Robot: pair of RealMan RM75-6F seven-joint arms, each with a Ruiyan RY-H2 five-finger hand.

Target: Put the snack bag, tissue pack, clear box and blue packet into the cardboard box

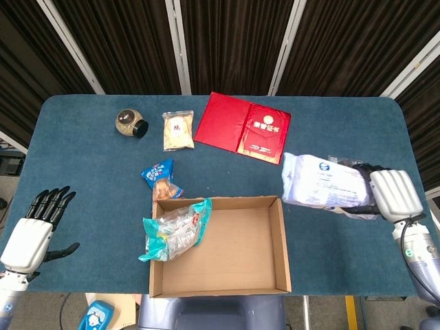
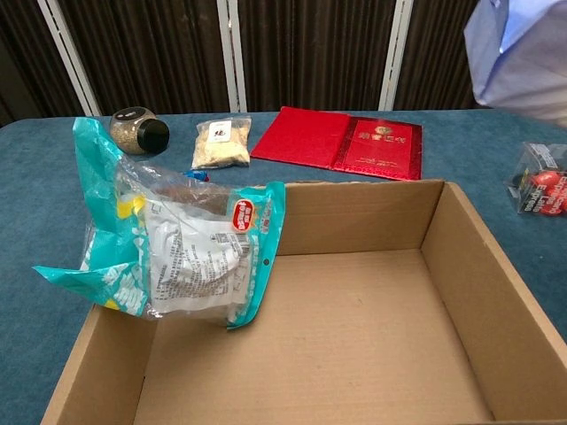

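Note:
My right hand [image 1: 388, 196] grips the white tissue pack [image 1: 322, 185], lifted above the table just right of the cardboard box [image 1: 261, 275]; the pack [image 2: 523, 53] fills the chest view's top right corner. The snack bag [image 1: 173, 230] leans over the box's left wall [image 2: 102, 363], partly inside. The blue packet [image 1: 159, 176] lies on the table just beyond the box's left corner. The clear box [image 2: 542, 179] with red contents sits on the table to the right, mostly hidden behind the pack in the head view. My left hand [image 1: 33, 232] hangs open at the table's near left edge.
A red folder [image 1: 244, 127], a small pale pouch [image 1: 177, 130] and a round jar [image 1: 129, 124] lie along the far side of the blue table [image 1: 82, 172]. Dark curtains stand behind.

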